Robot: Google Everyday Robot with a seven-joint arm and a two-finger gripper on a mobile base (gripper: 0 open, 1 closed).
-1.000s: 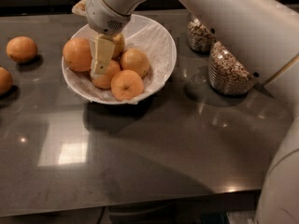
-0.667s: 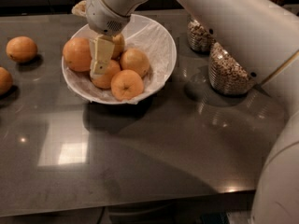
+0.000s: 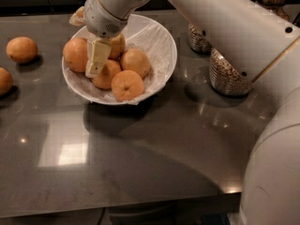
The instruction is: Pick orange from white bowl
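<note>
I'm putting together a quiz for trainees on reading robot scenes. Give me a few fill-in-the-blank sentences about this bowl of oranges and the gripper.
1. The gripper reaches down into the white ___.
2. In the picture, the largest orange lies in the bowl just to the ___ of the gripper.
3. Outside the bowl, ___ loose oranges lie on the table at the far left.

Missing words: bowl; left; two

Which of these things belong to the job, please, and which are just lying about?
In the job: the orange at the bowl's left; the white bowl; the tool, down in the bowl beside that orange.
Lying about: other oranges in the bowl; two loose oranges; two glass jars.
</note>
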